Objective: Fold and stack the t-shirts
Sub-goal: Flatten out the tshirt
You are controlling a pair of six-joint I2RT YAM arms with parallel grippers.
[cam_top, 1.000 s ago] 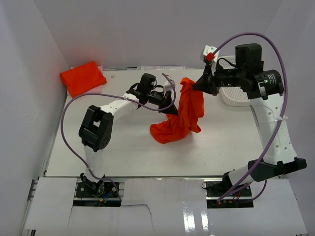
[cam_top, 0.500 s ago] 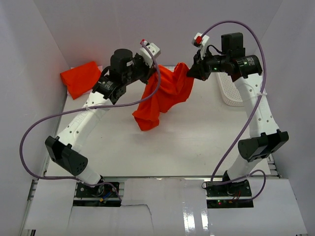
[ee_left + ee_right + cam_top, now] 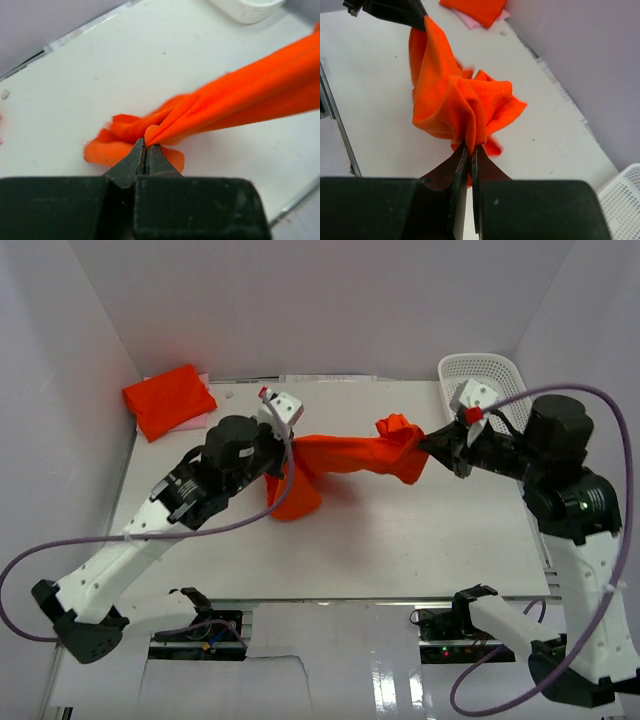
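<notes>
My left pincer (image 3: 280,456) and right pincer (image 3: 431,443) each clamp the t-shirt (image 3: 346,453), stretching it taut beside the basket (image 3: 481,362) for folding.

No words, numbers, brand names, labels or signs can be read in any of the three views. The white camera housing on the left wrist (image 3: 281,406) and the white camera housing on the right wrist (image 3: 476,397) each carry a small red patch. Both patches are too small to tell whether they bear any writing.
</notes>
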